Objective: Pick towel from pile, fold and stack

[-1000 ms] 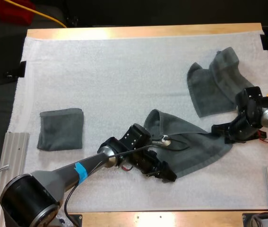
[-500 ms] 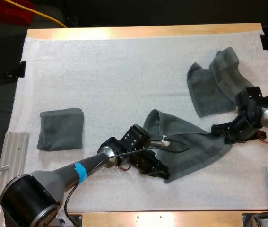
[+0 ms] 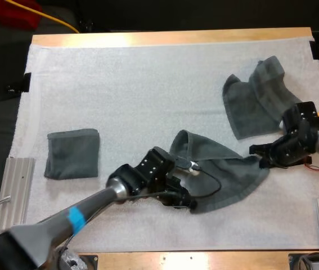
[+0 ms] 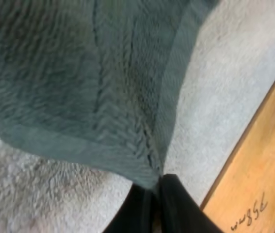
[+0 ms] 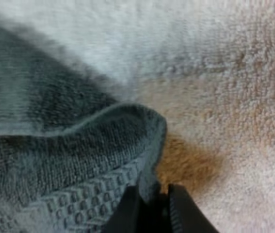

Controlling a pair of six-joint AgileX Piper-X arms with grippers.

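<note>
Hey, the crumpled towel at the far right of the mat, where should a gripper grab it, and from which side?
Probably its bunched far end, from above: the crumpled towel humps up off the mat there, so jaws can close across a fold, while its near edge lies flat. The right gripper is nearest but shut on the spread towel.

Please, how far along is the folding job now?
Done: one folded towel lies at the left of the mat. In hand: the left tool and right tool each pinch a corner of the spread towel. Left: folding it, stacking it, then the crumpled towel.
</note>
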